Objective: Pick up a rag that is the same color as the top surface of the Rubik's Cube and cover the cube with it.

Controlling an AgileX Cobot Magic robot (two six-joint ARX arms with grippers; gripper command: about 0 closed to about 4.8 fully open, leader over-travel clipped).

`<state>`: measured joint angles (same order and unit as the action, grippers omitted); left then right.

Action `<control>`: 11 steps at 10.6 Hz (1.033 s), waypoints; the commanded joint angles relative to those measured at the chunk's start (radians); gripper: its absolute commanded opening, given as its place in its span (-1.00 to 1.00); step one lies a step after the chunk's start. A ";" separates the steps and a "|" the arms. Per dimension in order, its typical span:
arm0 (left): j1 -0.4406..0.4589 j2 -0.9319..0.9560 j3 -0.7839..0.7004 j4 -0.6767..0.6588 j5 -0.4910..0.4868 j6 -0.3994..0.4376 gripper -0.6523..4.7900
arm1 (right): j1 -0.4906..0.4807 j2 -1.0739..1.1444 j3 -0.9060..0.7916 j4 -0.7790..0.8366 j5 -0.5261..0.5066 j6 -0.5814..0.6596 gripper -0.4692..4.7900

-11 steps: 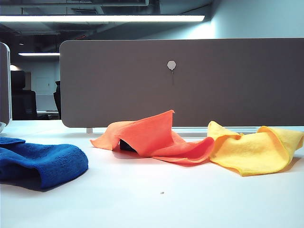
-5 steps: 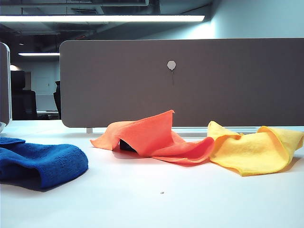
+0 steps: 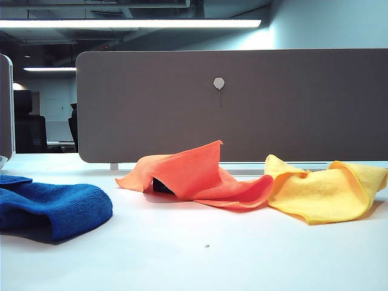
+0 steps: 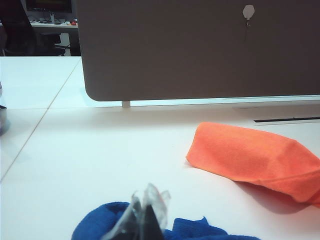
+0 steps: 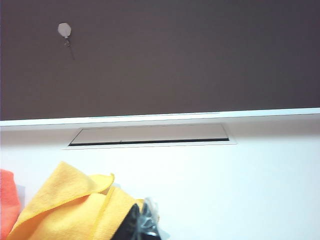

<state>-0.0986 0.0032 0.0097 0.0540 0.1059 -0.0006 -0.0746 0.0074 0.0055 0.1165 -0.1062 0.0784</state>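
The orange rag (image 3: 188,173) lies crumpled and tented at the table's middle. The left wrist view shows it as a hump (image 4: 250,157), and its edge shows in the right wrist view (image 5: 7,200). The Rubik's Cube (image 3: 161,185) is almost wholly hidden beneath it; only a dark bit peeks from under the raised fold. No arm appears in the exterior view. My left gripper (image 4: 148,210) is shut with nothing in it, its tips over the blue towel, well short of the rag. My right gripper (image 5: 146,217) is shut and empty, beside the yellow cloth.
A thick blue towel (image 3: 54,206) lies at the left front. A yellow cloth (image 3: 321,191) sits at the right, touching the rag. A grey partition (image 3: 242,103) closes the back of the table, with a cable slot (image 5: 150,135) in front of it.
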 commanded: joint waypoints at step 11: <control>0.000 0.001 0.001 -0.001 -0.060 0.071 -0.78 | 0.000 0.000 0.000 0.021 -0.072 -0.082 -0.82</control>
<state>-0.0986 0.0032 0.0097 0.0414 0.0490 0.0734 -0.0746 0.0074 0.0055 0.1150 -0.1768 -0.0055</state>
